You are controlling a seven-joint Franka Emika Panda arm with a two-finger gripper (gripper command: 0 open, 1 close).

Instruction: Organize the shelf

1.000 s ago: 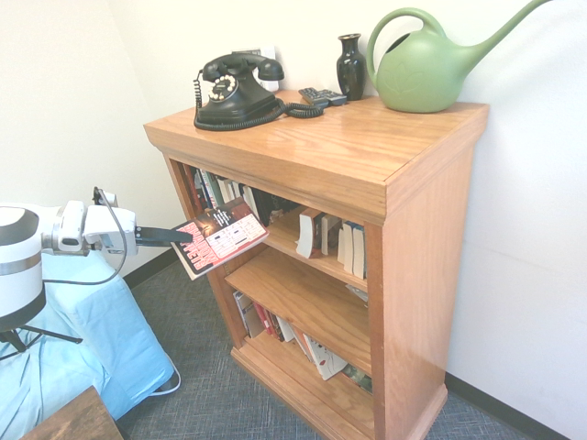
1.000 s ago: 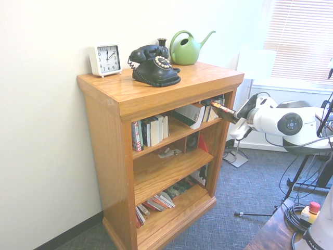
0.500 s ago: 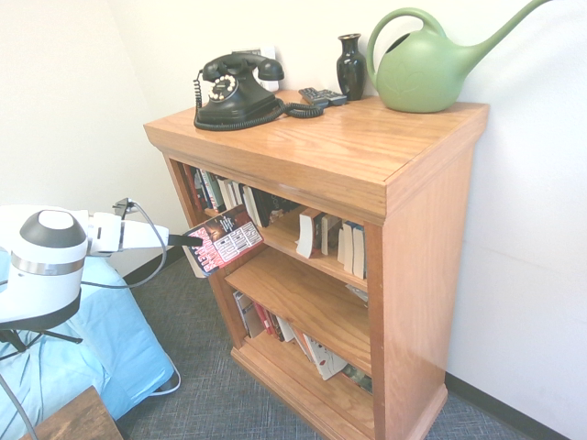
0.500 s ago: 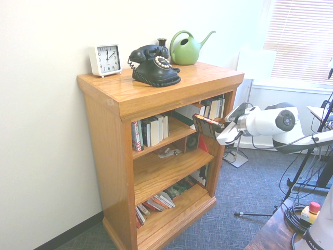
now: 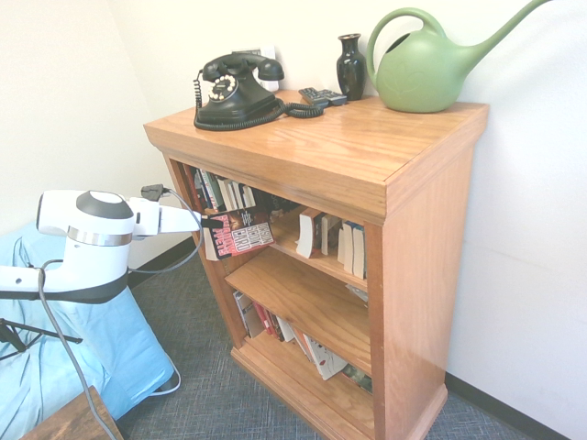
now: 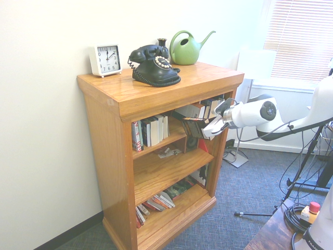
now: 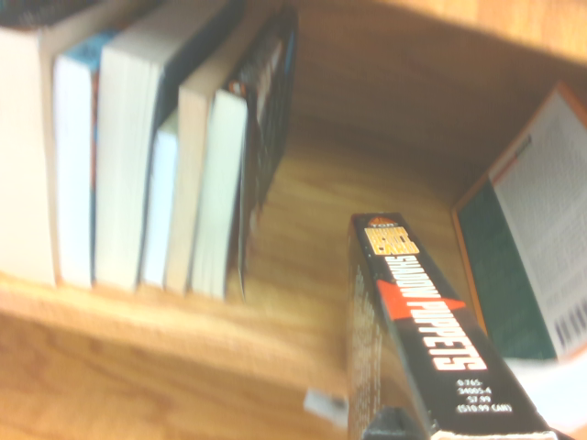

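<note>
My gripper (image 5: pixel 209 223) is clamped on a paperback (image 5: pixel 240 231) with a glossy black, red and white cover, held at the open front of the shelf's (image 5: pixel 367 174) top tier. The shelf stands against the white wall: warm orange-brown oak with visible grain, thick overhanging top, solid side panels, three tiers. Upright books (image 6: pixel 151 131) fill part of the top tier. On its top sit a black rotary phone (image 5: pixel 237 90), a smooth green watering can (image 5: pixel 426 66), a dark vase (image 5: pixel 350 65) and a white square clock (image 6: pixel 105 60)
</note>
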